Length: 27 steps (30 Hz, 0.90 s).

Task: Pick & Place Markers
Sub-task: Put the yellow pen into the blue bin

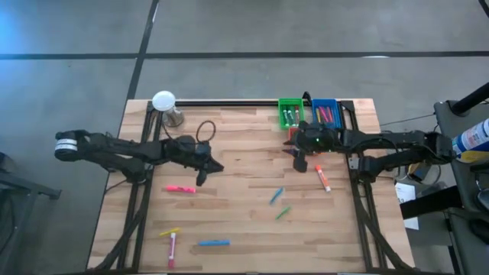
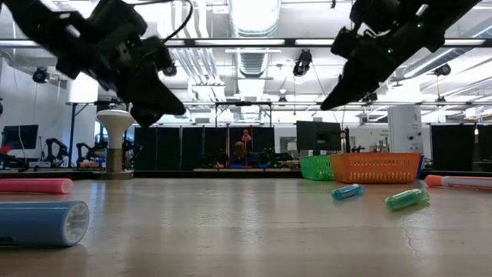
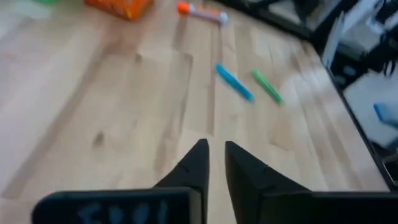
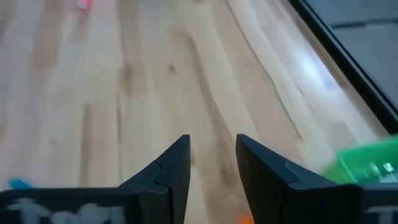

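Observation:
Several markers lie flat on the wooden table: a pink one [image 1: 179, 189], a blue one [image 1: 276, 195], a green one [image 1: 283, 212], a white-barrelled orange one [image 1: 323, 177], and yellow [image 1: 169, 231], pink-and-white [image 1: 172, 248] and blue [image 1: 214, 243] ones near the near edge. More markers lie in the green bin [image 1: 290, 113] and blue bin [image 1: 325, 113]. My left gripper [image 1: 212, 169] hovers above the table's middle, its fingers a narrow gap apart [image 3: 216, 146] and empty. My right gripper [image 1: 294, 151] hovers beside the bins, open and empty [image 4: 212, 140].
An orange-red bin [image 2: 377, 167] stands under my right arm, in front of the green and blue bins at the far edge. A white-topped stand [image 1: 163, 101] and a cable loop [image 1: 205, 131] are at the far left. Bare wood lies between the two grippers.

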{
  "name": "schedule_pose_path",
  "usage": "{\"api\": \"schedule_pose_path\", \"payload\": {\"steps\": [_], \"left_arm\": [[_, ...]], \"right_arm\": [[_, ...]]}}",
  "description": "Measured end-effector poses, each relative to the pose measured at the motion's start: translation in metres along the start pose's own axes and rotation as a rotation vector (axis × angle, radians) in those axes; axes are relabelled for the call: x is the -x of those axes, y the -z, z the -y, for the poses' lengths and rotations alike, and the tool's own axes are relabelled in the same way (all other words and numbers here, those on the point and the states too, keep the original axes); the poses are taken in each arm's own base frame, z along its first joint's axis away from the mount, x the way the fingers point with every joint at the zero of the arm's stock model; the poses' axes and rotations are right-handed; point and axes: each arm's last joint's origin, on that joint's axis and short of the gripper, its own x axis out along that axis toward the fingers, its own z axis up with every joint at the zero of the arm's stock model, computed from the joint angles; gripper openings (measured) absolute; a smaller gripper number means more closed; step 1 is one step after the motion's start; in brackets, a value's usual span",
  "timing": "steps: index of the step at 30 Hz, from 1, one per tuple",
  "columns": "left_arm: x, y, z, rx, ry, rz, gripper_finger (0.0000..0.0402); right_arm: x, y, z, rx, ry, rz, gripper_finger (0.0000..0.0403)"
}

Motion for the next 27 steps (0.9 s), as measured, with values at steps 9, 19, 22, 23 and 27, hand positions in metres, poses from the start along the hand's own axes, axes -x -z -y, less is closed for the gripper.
{"api": "schedule_pose_path", "payload": {"steps": [9,19,22,23,27], "left_arm": [[-0.012,-0.011,0.06,-0.087,-0.018,-0.329,0.0083],[-0.016,0.008,0.138,-0.097,-0.032,-0.579,0.0083],[-0.011,0.02,0.156,-0.055,-0.072,-0.691,0.0083],[-0.009,0.023,0.162,-0.041,-0.089,-0.722,0.0083],[-0.002,0.043,0.18,-0.013,-0.181,-0.852,0.0083]], "right_arm": [[0.001,-0.001,-0.032,0.045,0.019,0.066,0.0121],[0.006,-0.003,-0.058,0.091,0.037,0.133,0.0121],[0.007,-0.005,-0.063,0.098,0.021,0.164,0.0121],[0.007,-0.005,-0.064,0.098,0.015,0.177,0.0121],[0.007,-0.002,-0.069,0.109,-0.008,0.206,0.0121]]}}
